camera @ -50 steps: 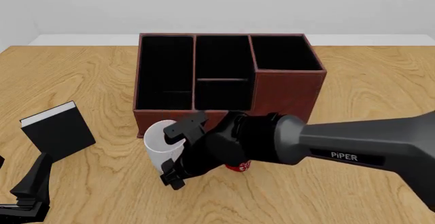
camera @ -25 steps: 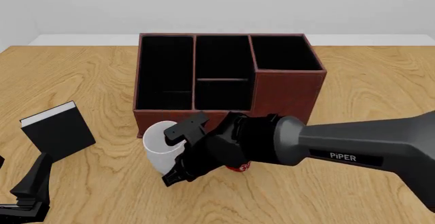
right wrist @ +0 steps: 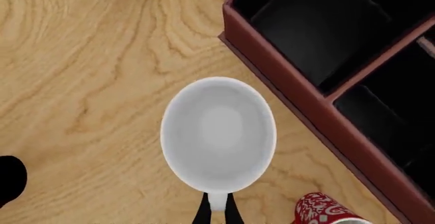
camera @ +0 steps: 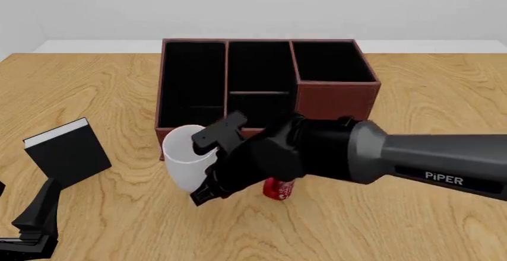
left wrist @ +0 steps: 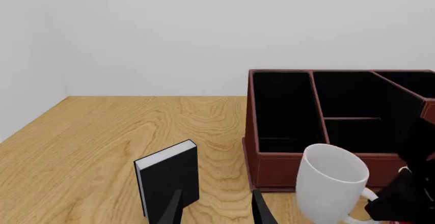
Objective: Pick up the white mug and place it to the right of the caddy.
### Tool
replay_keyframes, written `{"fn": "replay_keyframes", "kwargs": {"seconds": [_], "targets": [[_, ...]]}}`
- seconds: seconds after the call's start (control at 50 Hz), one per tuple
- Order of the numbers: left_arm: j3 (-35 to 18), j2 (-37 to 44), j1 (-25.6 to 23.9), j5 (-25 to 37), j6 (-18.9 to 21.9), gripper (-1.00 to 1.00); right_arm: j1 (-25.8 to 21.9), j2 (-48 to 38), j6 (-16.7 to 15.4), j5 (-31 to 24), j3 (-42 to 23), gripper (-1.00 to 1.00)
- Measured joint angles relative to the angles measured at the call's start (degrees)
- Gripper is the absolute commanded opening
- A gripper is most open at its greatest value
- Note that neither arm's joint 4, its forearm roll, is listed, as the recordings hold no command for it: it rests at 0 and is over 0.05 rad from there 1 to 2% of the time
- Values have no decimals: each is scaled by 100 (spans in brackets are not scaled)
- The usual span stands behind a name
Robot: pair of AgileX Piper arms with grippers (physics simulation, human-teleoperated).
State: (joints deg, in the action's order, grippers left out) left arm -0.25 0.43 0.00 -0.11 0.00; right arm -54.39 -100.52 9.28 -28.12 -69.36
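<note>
Pinching the white mug (camera: pixel 184 157) by its handle, my right gripper (camera: pixel 208 165) is closed tight, lifting it left-centre of frame to clear the caddy (camera: pixel 262 89).

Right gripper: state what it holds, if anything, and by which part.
The right gripper holds the white mug by its handle; the right wrist view shows the fingertips pinching the handle just below the rim. The left gripper holds nothing.

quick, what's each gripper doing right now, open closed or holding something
Left gripper: open, holding nothing, fingers apart near the black book.
Right gripper: shut on the white mug, pinching its handle.
</note>
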Motion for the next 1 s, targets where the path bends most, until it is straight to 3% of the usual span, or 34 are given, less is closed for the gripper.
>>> {"fn": "replay_keyframes", "kwargs": {"seconds": [1.0], "targets": [[0,0,0,0,0,100,632,1917,-1011,-441,162,-100]]}}
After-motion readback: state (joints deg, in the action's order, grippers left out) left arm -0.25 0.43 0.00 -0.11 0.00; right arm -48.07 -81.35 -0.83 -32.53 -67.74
